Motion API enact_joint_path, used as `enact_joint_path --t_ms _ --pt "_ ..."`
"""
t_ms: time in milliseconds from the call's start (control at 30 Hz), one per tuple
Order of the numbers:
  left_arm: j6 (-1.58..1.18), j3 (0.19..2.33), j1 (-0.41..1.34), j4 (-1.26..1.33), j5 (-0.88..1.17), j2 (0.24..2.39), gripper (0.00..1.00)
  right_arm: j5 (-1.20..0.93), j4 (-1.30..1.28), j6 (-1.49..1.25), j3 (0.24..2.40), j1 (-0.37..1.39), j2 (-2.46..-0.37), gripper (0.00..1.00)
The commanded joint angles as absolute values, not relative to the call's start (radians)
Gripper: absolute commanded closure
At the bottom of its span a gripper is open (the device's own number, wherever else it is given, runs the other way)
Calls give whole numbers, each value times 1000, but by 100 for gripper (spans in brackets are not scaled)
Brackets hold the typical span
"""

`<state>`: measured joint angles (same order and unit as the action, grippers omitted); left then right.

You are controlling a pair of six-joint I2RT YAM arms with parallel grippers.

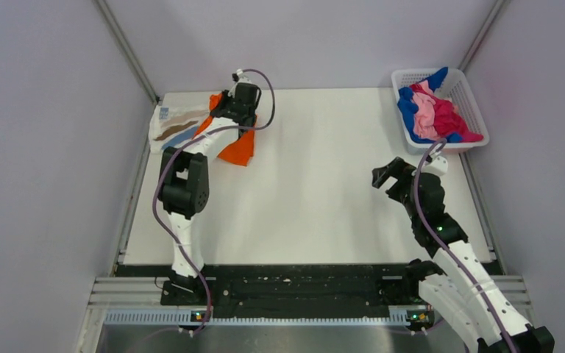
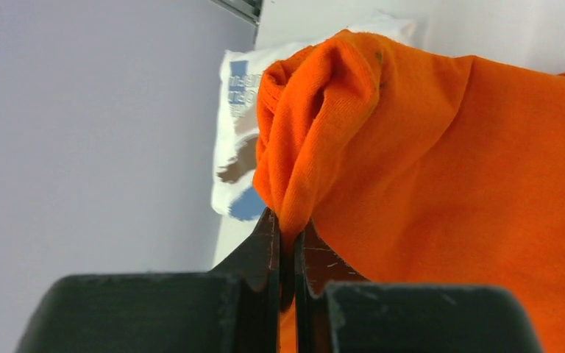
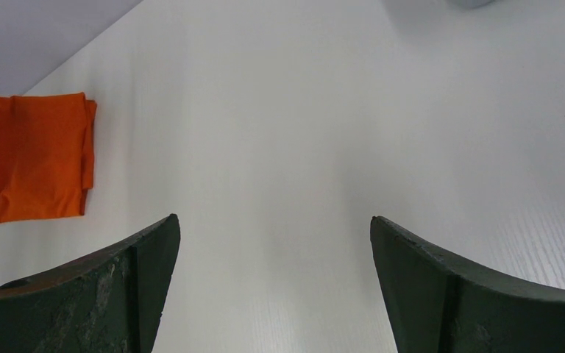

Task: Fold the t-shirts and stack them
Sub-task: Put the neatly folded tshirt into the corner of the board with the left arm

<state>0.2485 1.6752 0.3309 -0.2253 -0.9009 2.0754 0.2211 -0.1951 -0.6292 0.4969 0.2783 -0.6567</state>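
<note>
Left jaws pinch a fold of the bright orange cloth t-shirt [image 2: 427,147]; right jaws gape wide over the white counter [image 3: 301,110].

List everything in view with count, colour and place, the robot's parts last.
orange t-shirt: one, bright orange, far left of table
streaked t-shirt: one, white with brown and blue, far left corner
heaped t-shirts: number unclear, blue, pink, magenta, in the basket
basket: one, white lattice, far right corner
table: one, white, under everything
left gripper: one, black, shut on the orange t-shirt
right gripper: one, black, open over bare table
</note>
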Motion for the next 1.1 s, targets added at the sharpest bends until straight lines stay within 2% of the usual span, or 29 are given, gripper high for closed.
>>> enact_joint_path --t_ms 0,333,700,1067 --pt "396 1732 283 -82 -918 1984 100 256 -186 -615 504 270 -675 1" --pt "516 1774 240 -42 -889 1936 100 246 -189 -612 517 270 -723 1" --pt "485 1815 219 -92 -848 1891 100 245 -210 -611 527 269 -720 1" --pt "424 1826 159 -133 -763 1981 100 270 -223 -607 535 270 -717 1"
